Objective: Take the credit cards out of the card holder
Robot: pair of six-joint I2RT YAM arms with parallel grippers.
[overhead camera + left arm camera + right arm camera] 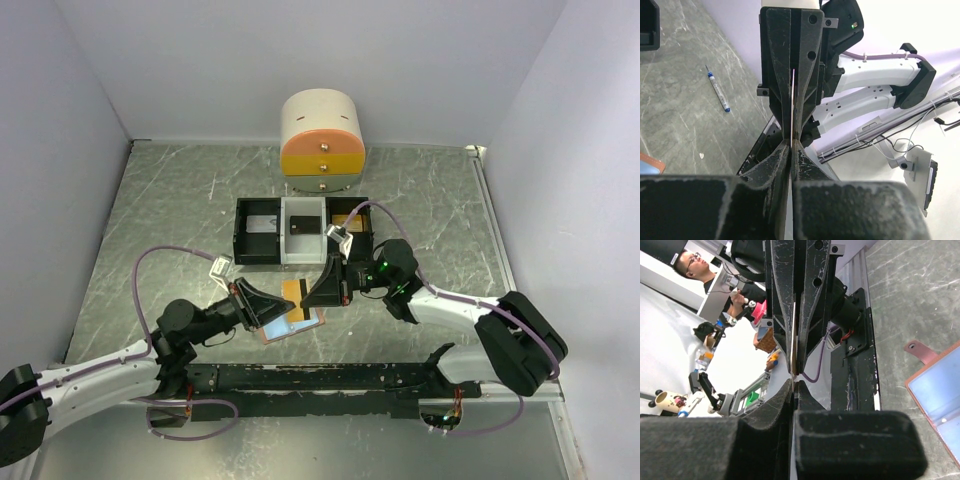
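I see left gripper [282, 306] and right gripper [306, 297] both pinching orange card [293, 290] edge-on, jaws pressed together, over open holder [295, 328].

Your left arm [100, 378] reaches from the near left corner toward the middle, forearm low. Your right arm [455, 308] folds back at its elbow on the near right and runs left. The two wrists point at each other, so the left gripper [280, 305] and right gripper [306, 297] meet tip to tip at the centre. In both wrist views, each pair of jaws is pressed together on opposite ends of one thin, edge-on orange-gold card [292, 290].
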